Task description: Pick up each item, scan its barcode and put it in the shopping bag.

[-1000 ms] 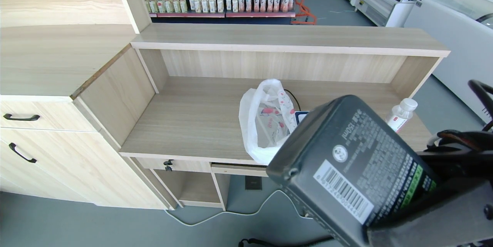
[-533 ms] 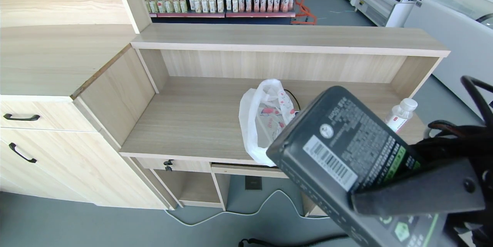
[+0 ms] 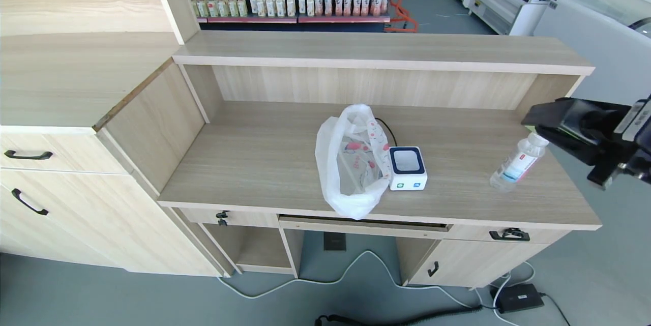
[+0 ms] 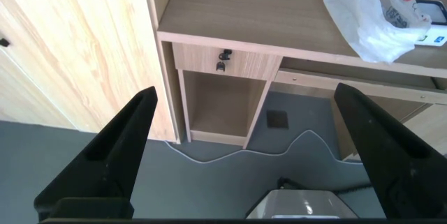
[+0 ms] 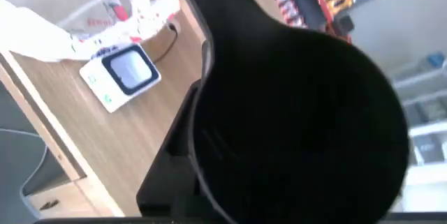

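holding a dark item [image 3: 557, 118], right end effector [image 3: 597, 139] hangs near bottle [image 3: 514, 164]

Shopping bag [image 3: 351, 163] beside scanner [image 3: 407, 168], clear bottle [image 3: 518, 163] apart, dark box [image 3: 565, 121] aloft

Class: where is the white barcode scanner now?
Head view: the white barcode scanner sits on the wooden counter, against the right side of the white plastic shopping bag.

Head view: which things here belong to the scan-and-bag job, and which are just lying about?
Job: dark box held aloft, water bottle, scanner, shopping bag.
Lying about: floor cables, power brick, shelved drinks behind.
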